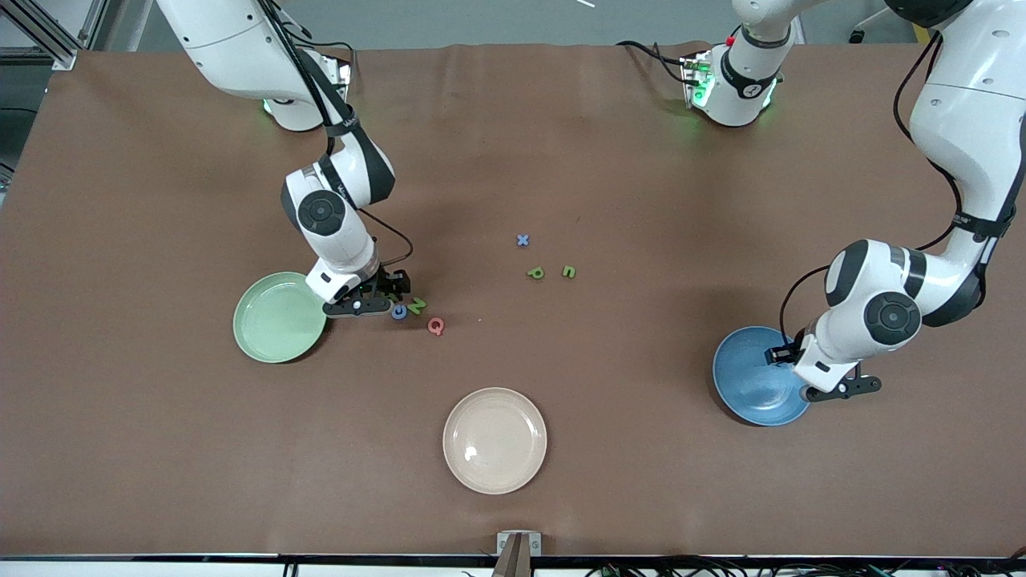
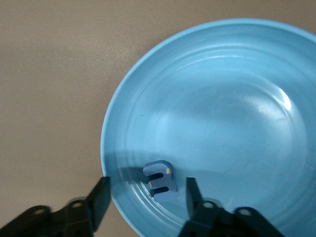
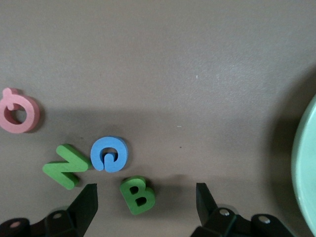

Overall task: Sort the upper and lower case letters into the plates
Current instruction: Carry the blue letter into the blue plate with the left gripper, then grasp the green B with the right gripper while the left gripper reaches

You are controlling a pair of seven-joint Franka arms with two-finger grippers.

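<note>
Right hand, fingers apart, low over green B beside green plate: centre on B alone, clear of blue G; left hand, apart, over small blue letter in blue plate.

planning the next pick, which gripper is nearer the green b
Right. The right gripper hangs open just over the green B; the left gripper is open over the blue plate.

cream-beige plate sitting alone near the front camera's edge of the table, nothing in it | brown table cover spread flat across the whole top | grey bracket at the table edge, just below that plate in the front view
</note>
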